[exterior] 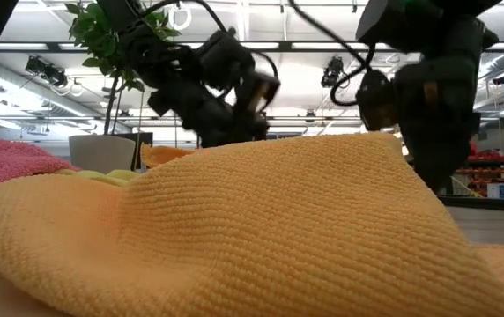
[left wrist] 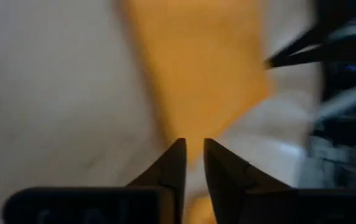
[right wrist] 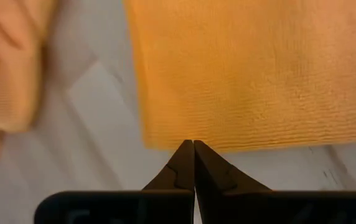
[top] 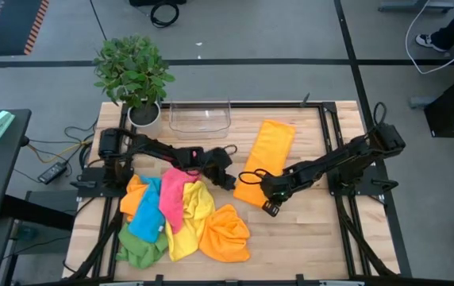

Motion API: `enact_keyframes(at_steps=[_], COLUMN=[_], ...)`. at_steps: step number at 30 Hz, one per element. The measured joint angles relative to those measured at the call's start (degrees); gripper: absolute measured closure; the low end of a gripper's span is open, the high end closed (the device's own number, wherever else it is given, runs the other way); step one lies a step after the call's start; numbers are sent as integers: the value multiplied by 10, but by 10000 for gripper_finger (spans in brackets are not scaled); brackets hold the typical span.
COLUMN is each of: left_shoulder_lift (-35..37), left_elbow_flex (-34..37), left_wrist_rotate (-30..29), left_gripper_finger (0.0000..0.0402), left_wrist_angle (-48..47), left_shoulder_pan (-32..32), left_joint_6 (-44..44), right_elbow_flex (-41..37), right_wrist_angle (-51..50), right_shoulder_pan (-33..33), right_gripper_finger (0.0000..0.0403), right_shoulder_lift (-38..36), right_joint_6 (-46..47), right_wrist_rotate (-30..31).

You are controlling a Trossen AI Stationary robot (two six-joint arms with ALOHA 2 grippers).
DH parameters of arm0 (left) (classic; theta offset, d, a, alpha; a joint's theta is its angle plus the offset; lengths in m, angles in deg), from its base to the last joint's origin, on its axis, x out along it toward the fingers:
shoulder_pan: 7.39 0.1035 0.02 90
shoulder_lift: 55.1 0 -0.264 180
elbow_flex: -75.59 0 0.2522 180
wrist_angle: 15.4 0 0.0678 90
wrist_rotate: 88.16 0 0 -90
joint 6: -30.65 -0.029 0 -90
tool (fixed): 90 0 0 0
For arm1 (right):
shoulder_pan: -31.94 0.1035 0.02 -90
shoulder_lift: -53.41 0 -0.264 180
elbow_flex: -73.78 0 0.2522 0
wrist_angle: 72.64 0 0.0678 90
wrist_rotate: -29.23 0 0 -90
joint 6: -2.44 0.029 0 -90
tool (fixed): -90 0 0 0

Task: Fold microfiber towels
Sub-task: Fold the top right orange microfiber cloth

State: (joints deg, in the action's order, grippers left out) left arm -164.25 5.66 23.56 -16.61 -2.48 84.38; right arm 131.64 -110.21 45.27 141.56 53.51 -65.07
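A folded orange towel (top: 263,157) lies flat on the table as a long strip, right of centre. My left gripper (top: 230,179) is by its near left corner; its fingers (left wrist: 192,149) stand a narrow gap apart, with orange cloth (left wrist: 196,74) ahead of them. My right gripper (top: 271,206) is shut, and its fingertips (right wrist: 193,146) are at the towel's near edge (right wrist: 240,144). A loose pile of towels, orange, blue, pink (top: 173,195), yellow, green and orange (top: 225,233), lies at the near left. The pile's near orange towel fills the low view (exterior: 261,220). My left gripper is at the orange towel's near left corner with orange showing in the gap between its fingers; I cannot tell whether it touches the cloth. My right gripper's shut fingertips come level at the towel's near edge; I cannot tell whether they touch it.
A clear plastic tray (top: 200,117) stands at the far edge, and a potted plant (top: 134,75) at the far left corner. Bare wood shows at the near right (top: 306,238).
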Motion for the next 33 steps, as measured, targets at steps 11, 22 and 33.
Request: enact_keyframes(at_steps=[11,22,33], left_shoulder_lift=[41,28,-24], left_elbow_flex=[-1,-1,-1], left_wrist_rotate=[43,-171,-167], left_gripper_finger=[275,226,197], left_wrist_angle=[-7,11,12], left_shoulder_pan=[-43,-107,-103], left_joint_6=[-514,-872,-927], right_elbow_flex=[0,0,-4], right_wrist_angle=[-7,5,85], right_shoulder_pan=[100,186,209], right_gripper_finger=[398,303,209], right_shoulder_lift=[-50,-46,-16], right_joint_6=[-23,-143,-239], right_wrist_rotate=[94,205,285])
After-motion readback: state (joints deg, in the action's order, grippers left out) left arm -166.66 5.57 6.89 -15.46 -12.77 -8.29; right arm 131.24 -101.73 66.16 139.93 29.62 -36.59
